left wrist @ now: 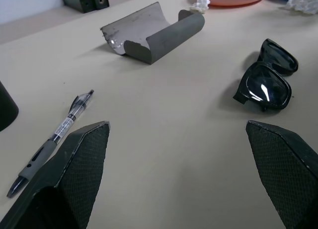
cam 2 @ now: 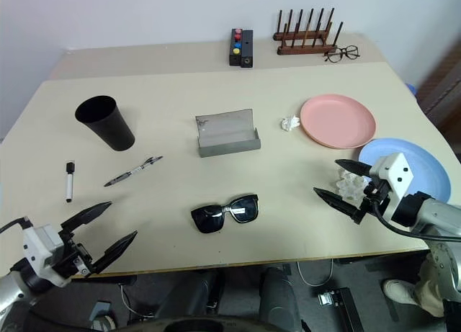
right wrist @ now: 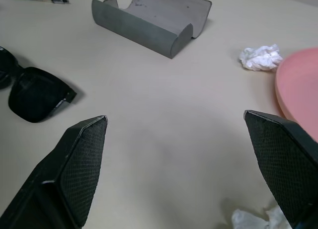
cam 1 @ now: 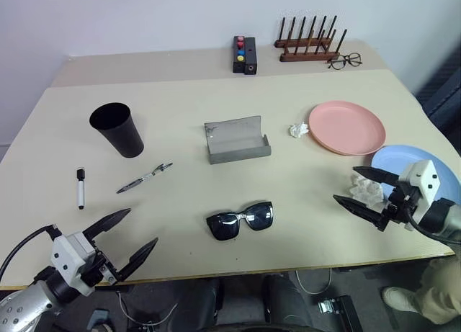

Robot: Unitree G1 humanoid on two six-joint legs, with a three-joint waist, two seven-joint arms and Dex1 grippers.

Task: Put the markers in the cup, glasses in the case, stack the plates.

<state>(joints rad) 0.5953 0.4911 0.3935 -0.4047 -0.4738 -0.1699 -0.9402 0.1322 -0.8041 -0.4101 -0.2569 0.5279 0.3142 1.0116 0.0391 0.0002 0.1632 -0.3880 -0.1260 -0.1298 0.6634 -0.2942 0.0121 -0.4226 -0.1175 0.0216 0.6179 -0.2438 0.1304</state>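
Starting at your left, the left gripper [cam 1: 128, 237] hovers over the near edge of the desk [cam 1: 180, 109], its fingers spread wide and grasping nothing. Just beyond it you have the white marker [cam 1: 80, 187] with its black cap lying flat, and the silver-and-black pen [cam 1: 144, 178] lies aslant a little to its right. Behind them the black cup [cam 1: 117, 129] stands upright, apart from both.

Toward the middle, the sunglasses [cam 1: 240, 220] rest near the front edge, lenses facing you. Farther back, the grey case [cam 1: 236, 140] lies open and holds nothing.

On your right, a small crumpled white wad [cam 1: 297, 130] sits just beside the pink plate [cam 1: 346, 127]. The blue plate [cam 1: 414, 168] lies nearer the front, close to the pink one, though you cannot quite tell whether their rims touch. A second white crumple [cam 1: 369, 190], possibly tissue, lies at the blue plate's left edge. The right gripper [cam 1: 355, 187] hangs there, fingers released and wide, one either side of that crumple, empty.
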